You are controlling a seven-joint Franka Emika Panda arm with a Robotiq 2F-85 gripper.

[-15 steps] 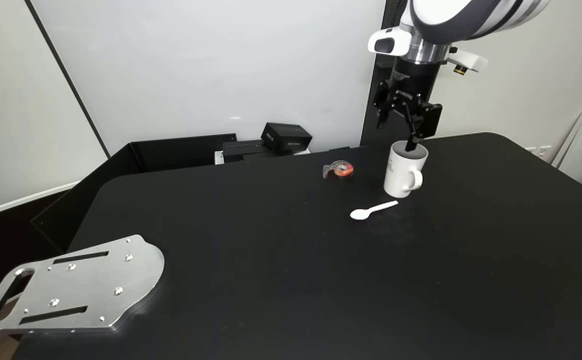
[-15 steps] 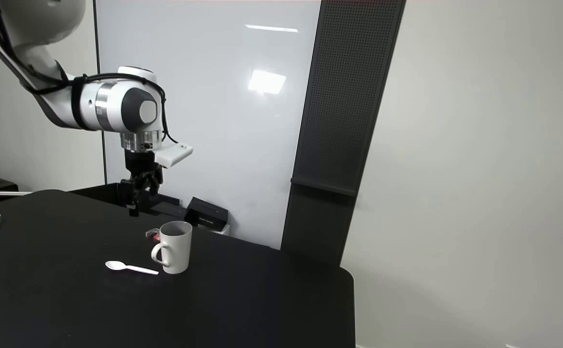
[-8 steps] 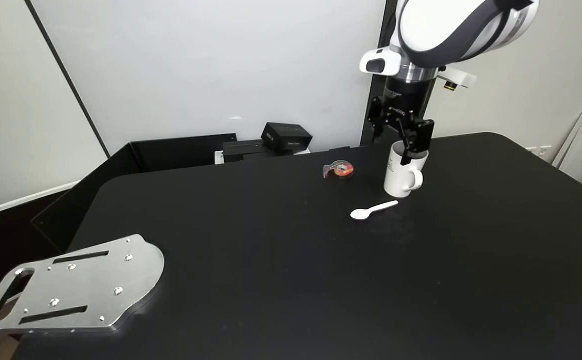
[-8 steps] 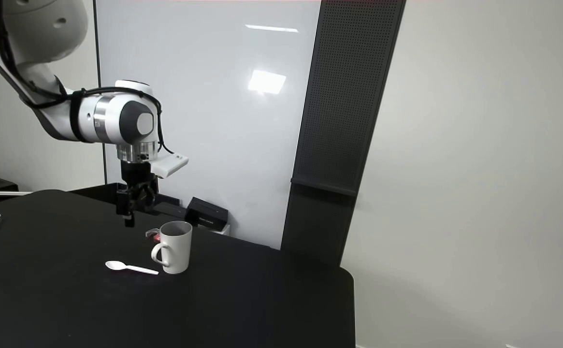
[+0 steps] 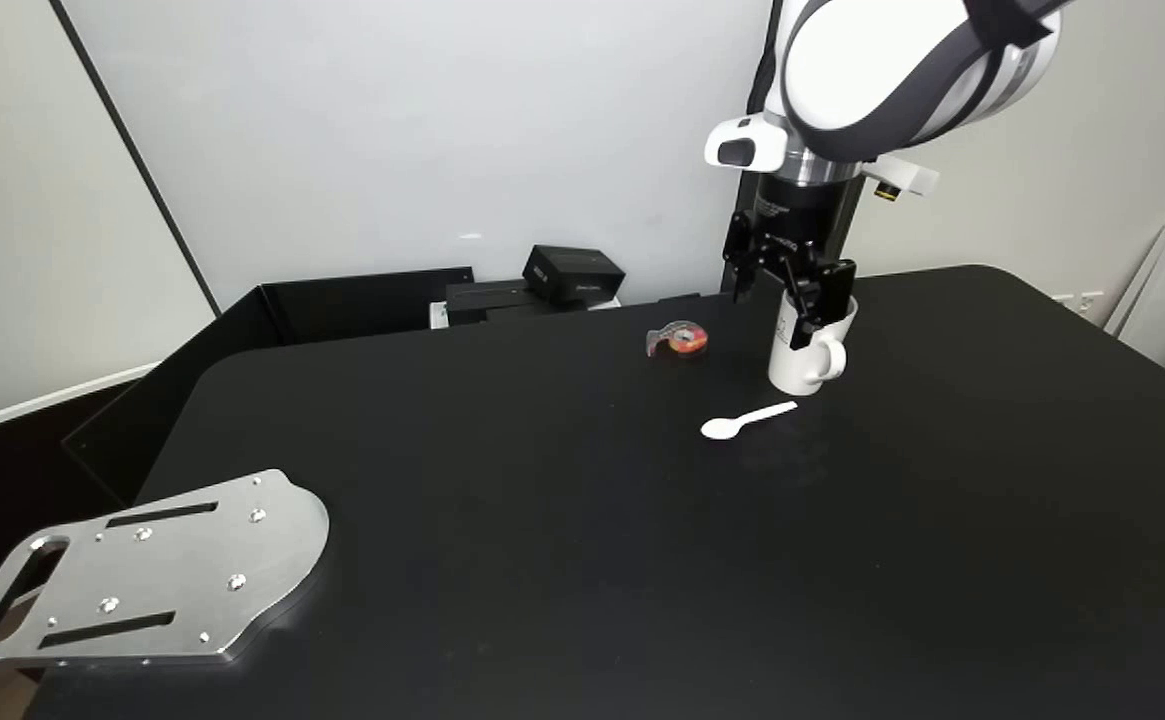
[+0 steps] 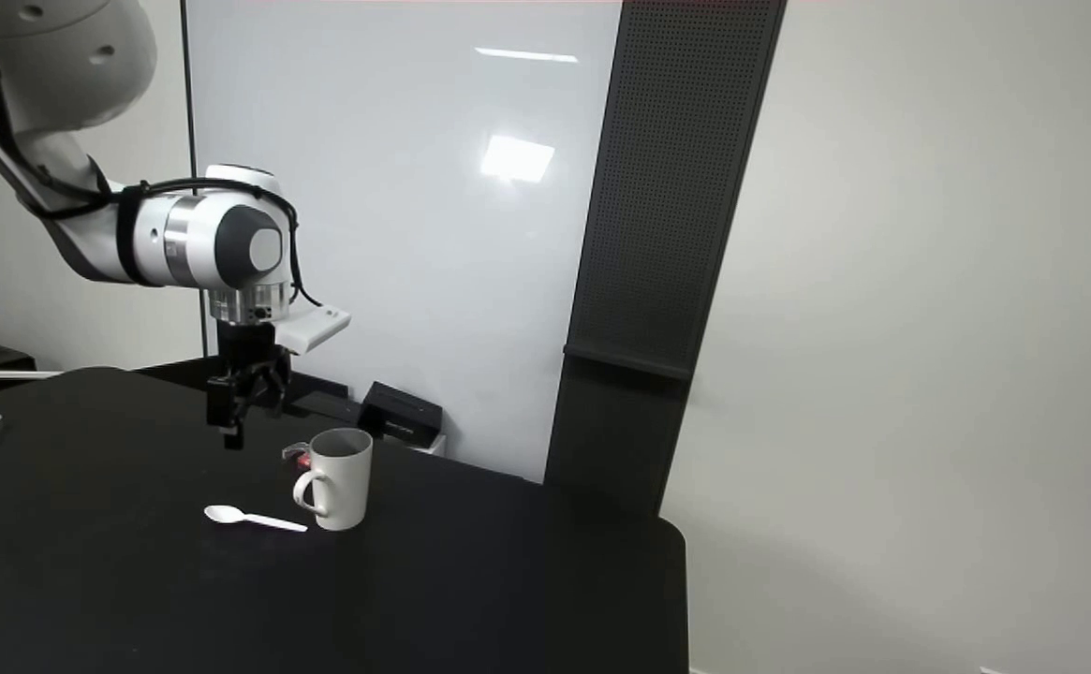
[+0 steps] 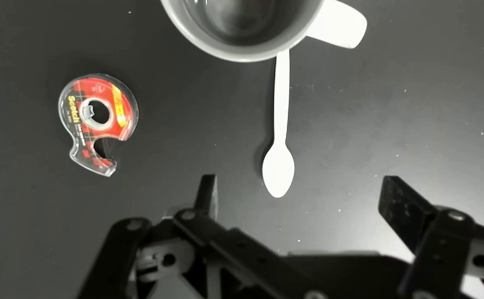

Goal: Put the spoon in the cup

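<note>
The spoon (image 7: 281, 124) lies flat on the black counter (image 5: 582, 520), its handle end just beside the foot of the upright white cup (image 6: 341, 479). The claw (image 7: 299, 185) is spread wide above the counter; in the wrist view the spoon's bowl shows between its fingertips, though how high it hangs is hard to judge. A roll of tape (image 7: 115, 128) lies near the counter's far edge, with a black box (image 5: 574, 275) just past that edge. The counter gives wide room in front of the spoon, out to the near side and across to a metal plate (image 5: 182, 560) at the edge. In an exterior view the claw (image 5: 772, 318) partly covers the cup's mouth, while in an exterior view the cup (image 6: 341, 479) shows whole and hides part of the tape. The wrist view reaches the cup's inner floor but loses the spoon handle's tip under the rim, where both exterior views show a thin gap.
</note>
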